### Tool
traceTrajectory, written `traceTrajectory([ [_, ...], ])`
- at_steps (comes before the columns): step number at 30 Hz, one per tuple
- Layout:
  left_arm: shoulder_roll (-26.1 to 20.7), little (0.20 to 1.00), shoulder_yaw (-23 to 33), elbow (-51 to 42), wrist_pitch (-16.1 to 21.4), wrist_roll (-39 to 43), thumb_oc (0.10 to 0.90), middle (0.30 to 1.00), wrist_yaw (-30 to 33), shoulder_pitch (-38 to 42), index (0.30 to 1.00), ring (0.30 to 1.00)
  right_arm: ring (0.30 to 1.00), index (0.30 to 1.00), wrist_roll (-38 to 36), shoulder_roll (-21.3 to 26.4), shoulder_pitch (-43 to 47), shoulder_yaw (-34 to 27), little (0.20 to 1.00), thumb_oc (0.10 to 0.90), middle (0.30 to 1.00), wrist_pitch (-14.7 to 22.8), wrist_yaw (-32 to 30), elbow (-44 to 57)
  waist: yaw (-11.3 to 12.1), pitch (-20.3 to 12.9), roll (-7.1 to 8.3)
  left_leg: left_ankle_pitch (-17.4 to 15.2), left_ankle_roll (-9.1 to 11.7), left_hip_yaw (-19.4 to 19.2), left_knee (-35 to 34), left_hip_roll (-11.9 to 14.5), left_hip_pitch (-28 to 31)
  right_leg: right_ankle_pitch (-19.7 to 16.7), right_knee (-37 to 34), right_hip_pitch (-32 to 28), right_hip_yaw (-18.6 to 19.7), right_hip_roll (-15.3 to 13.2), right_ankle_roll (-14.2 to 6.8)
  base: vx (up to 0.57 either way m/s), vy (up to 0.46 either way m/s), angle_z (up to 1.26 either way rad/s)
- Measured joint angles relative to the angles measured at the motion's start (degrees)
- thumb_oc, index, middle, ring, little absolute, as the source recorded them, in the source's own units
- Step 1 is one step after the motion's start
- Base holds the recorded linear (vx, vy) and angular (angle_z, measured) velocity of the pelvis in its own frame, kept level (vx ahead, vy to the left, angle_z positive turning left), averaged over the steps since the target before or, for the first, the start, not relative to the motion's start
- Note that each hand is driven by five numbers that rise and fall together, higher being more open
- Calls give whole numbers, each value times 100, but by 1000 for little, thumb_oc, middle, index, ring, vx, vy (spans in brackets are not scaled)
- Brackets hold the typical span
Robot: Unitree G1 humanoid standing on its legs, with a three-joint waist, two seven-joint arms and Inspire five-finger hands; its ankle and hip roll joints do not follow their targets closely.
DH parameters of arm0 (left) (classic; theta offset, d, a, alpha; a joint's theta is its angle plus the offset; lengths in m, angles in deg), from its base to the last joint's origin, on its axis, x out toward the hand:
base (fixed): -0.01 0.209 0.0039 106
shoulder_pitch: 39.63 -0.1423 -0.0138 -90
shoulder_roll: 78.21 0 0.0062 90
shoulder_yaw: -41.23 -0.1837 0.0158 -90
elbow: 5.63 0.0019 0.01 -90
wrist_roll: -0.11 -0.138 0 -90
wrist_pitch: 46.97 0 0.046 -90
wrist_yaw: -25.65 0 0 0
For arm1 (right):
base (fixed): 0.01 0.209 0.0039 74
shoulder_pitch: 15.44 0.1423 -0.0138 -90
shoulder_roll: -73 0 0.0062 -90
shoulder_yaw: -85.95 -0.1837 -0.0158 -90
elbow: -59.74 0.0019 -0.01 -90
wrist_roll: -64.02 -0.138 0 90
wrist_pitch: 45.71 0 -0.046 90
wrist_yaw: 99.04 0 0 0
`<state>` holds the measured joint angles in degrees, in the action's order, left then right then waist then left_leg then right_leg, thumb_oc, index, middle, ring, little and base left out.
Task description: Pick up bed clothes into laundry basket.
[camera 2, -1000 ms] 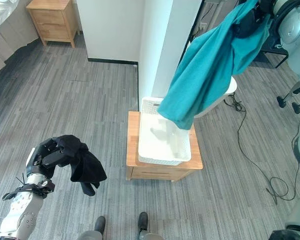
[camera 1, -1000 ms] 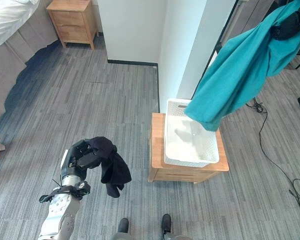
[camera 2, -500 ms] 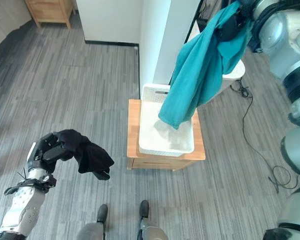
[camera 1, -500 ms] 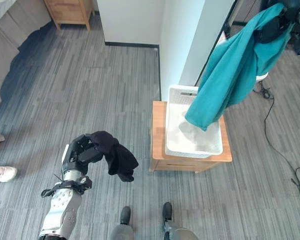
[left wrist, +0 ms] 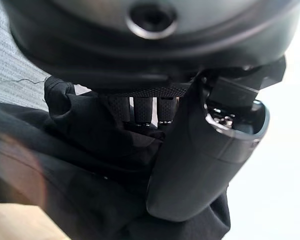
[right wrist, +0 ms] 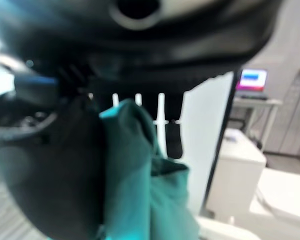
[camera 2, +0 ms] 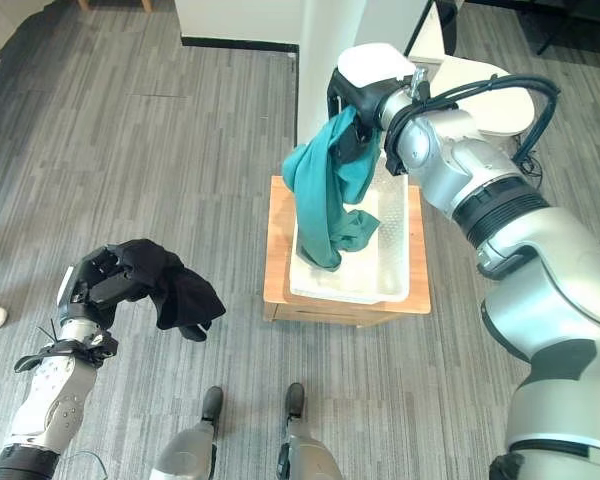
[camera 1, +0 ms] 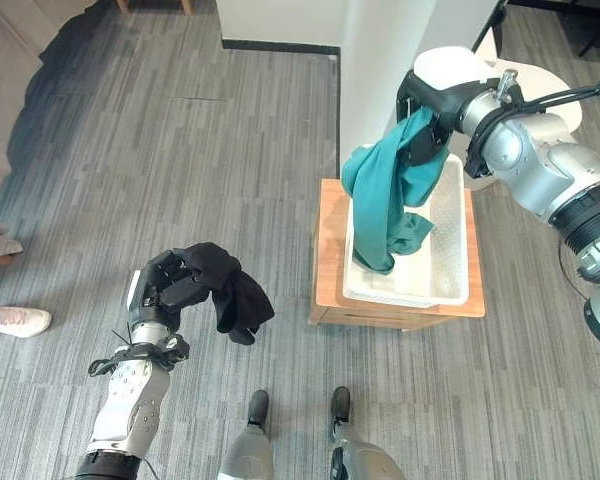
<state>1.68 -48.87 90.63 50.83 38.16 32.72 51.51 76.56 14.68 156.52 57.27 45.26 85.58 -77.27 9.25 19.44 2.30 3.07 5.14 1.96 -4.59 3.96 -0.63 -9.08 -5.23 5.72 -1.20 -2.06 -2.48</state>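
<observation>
Right hand [camera 2: 365, 105] grips a teal garment [camera 1: 385, 190] trailing into the white laundry basket [camera 1: 450, 270], best released low over its centre, while left hand [camera 1: 165, 290] clutches black clothing [camera 1: 230, 295] at near left.

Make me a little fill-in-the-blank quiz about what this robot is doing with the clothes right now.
1. The right hand grips a teal garment whose lower end hangs into the white ____.
2. The left hand clutches a garment that is ____ in colour.
3. The laundry basket sits on a low ____ stand.
4. The dark garment hangs above the ____, away from the basket.

Missing words: basket; black; wooden; floor
</observation>
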Motion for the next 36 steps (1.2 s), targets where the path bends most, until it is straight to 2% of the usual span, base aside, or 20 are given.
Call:
traceTrajectory([
  [7, -10, 300, 58, 3, 3, 0, 400, 300, -12, -33, 300, 300, 300, 300, -67, -47, -79, 15, 300, 400, 300, -26, 527, -697, 51, 6, 6, 1, 0, 12, 3, 3, -6, 0, 0, 0, -5, 1, 0, 0, 0, 0],
  [18, -23, 300, 64, 5, 3, 2, 400, 300, -37, -63, 300, 300, 300, 300, -211, 209, -78, 21, 300, 400, 300, -32, 644, -803, -91, 19, -16, 1, 0, -72, -9, 3, -20, -2, 0, 65, 66, -2, 1, 1, 0, -4],
  [19, -23, 300, 63, 5, 3, 3, 400, 300, -39, -63, 300, 300, 568, 568, -212, 278, -78, 21, 568, 579, 568, -34, 649, -634, -88, 32, -39, 1, 0, -91, -14, 5, -23, -6, -1, 77, 82, -2, 5, 13, 2, -7],
  [20, -23, 300, 63, 5, 3, 2, 400, 300, -39, -63, 300, 300, 900, 900, -216, 312, -78, 20, 900, 800, 900, -33, 651, -538, -98, 41, -55, 1, 0, -100, -15, 3, -23, -7, 0, 81, 91, -1, 5, 21, 1, -6],
  [23, -23, 300, 63, 3, 4, 3, 400, 300, -50, -53, 300, 300, 900, 900, -337, 371, -73, 21, 900, 800, 900, -28, 725, -268, -105, 72, -110, 1, 0, -135, -16, 5, -23, -15, 0, 96, 124, 0, 7, 16, -2, -5],
  [28, -22, 300, 62, 2, 4, 3, 400, 300, -155, -47, 300, 300, 900, 900, -682, 424, -61, 77, 900, 800, 900, -25, 917, -119, -104, 75, -116, 1, 0, -139, -16, 9, -23, -15, 0, 98, 131, 2, 8, 0, 0, 0],
  [31, -24, 300, 75, 3, 4, 6, 400, 300, -174, -40, 300, 300, 900, 900, -1391, 933, 201, 423, 900, 800, 900, 3, 1276, 593, -109, 76, -117, 1, 0, -140, -26, 8, -19, -15, 0, 98, 130, 0, 8, 0, 0, 0],
  [35, -23, 300, 73, 3, 5, 8, 400, 300, -199, -37, 300, 300, 900, 900, -1910, 1088, 946, 991, 900, 800, 900, -33, 1479, 459, -160, 73, -111, 1, 0, -130, -23, 15, -3, -22, 0, 73, 117, 8, 8, 0, 0, 0],
  [36, -27, 300, 73, 3, 5, 8, 400, 300, -245, -34, 300, 300, 900, 900, -1972, 1254, 1329, 1459, 900, 800, 900, -50, 1528, 496, -170, 71, -108, 1, 0, -132, -22, 13, -1, -25, 1, 71, 117, 12, 7, 0, 0, 0],
])
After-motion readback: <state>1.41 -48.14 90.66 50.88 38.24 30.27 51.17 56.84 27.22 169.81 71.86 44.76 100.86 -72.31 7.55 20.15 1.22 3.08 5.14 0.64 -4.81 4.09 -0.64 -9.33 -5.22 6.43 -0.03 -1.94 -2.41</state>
